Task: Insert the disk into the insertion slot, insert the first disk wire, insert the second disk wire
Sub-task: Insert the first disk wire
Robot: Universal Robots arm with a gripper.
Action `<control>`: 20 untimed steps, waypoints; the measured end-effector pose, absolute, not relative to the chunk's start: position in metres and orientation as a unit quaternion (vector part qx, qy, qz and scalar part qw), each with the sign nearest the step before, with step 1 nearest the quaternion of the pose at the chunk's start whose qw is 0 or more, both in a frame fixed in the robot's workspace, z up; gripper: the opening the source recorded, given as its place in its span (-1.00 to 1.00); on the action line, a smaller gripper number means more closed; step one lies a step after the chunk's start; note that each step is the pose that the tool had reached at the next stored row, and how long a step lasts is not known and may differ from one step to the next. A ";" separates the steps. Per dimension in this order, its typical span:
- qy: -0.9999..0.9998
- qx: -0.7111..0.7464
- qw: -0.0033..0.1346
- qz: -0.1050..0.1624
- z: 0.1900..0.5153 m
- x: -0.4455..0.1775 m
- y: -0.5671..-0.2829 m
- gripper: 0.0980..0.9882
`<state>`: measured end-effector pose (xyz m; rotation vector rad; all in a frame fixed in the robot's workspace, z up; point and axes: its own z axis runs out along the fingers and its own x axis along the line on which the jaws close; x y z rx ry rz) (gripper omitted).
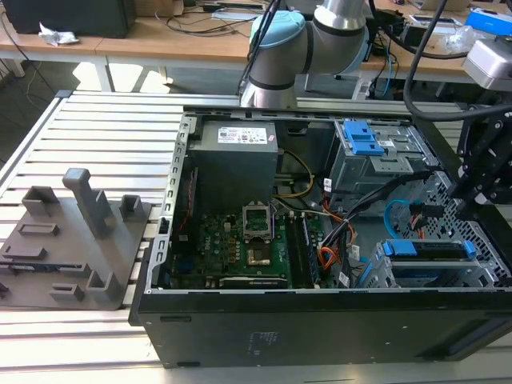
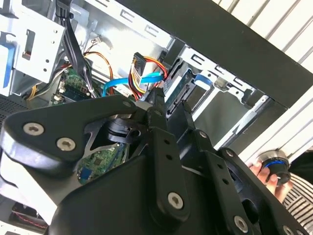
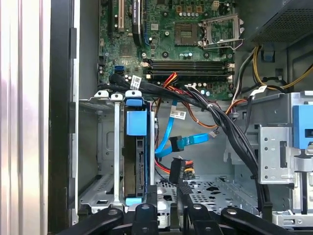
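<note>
Your gripper (image 3: pixel 165 195) hovers, fingers apart and empty, near the disk (image 3: pixel 134 166) seated in the slot (image 3: pixel 93 147); the blue wire (image 3: pixel 188 141) loops nearby.

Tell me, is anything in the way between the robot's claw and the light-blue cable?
Yes, probably. In the first wrist view a black plug with red and orange wires lies between the gripper and the loose end of the light-blue cable. Whether it truly blocks the way, I cannot tell.
</note>
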<state>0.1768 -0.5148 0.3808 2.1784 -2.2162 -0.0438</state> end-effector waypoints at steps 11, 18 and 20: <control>-0.714 0.700 0.019 -0.012 0.359 0.161 -0.497 -0.54; -0.714 0.700 0.024 -0.007 0.353 0.159 -0.497 -0.54; -0.714 0.700 0.024 -0.007 0.353 0.159 -0.497 -0.73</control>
